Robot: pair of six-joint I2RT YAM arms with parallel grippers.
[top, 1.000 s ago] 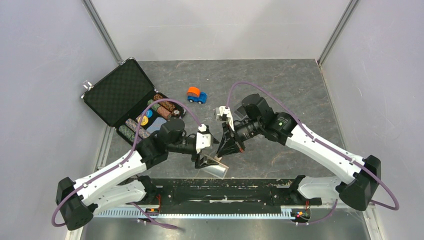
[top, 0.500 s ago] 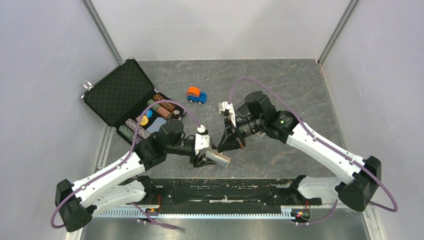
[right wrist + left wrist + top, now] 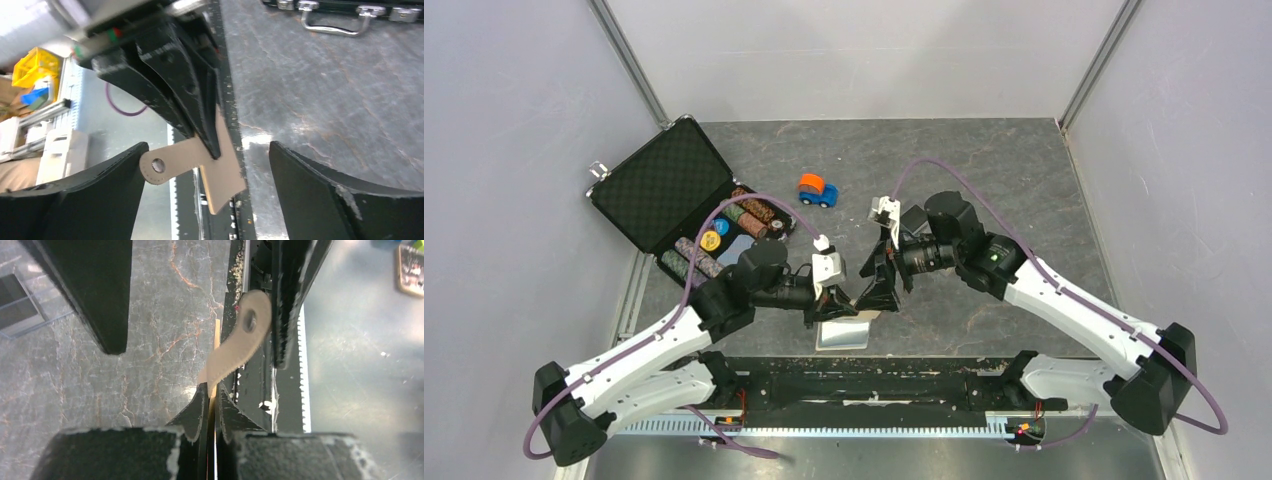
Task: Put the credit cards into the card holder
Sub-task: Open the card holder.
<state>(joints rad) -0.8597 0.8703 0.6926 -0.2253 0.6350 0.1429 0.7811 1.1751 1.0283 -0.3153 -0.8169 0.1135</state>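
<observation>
Station: grey marbled table (image 3: 984,180), two arms meeting near its near edge, centre.

Left gripper (image 3: 834,303) – jaws pinched tight on the card holder (image 3: 220,180). The holder was clear of the table, edge-on to the left wrist camera, with the fingers (image 3: 195,412) gripping it at one edge. Its snap tab (image 3: 250,322), with a round hole at the end, stuck out to one side. The inner slots faced away from every camera, so whether any card sat in them could not be told.

Right gripper (image 3: 882,288) – jaws spread wide, holding nothing. Its two fingers (image 3: 95,200) stood to either side of the card holder. The tab's end lay against one of them, or nearly so; the other finger was well apart.

Containers:
- Black briefcase (image 3: 659,185), far left, open, lid laid back. The base held rows of poker chips (image 3: 749,212) on edge, with a flat pale blue item (image 3: 736,248) among them. Its identity could not be told.
- Clear plastic box (image 3: 842,335), on the table away from the near edge, just on the far side of the right gripper. Its contents could not be made out.

Also present: a small orange and blue toy car (image 3: 817,189), far of the grippers, standing alone on the table.
</observation>
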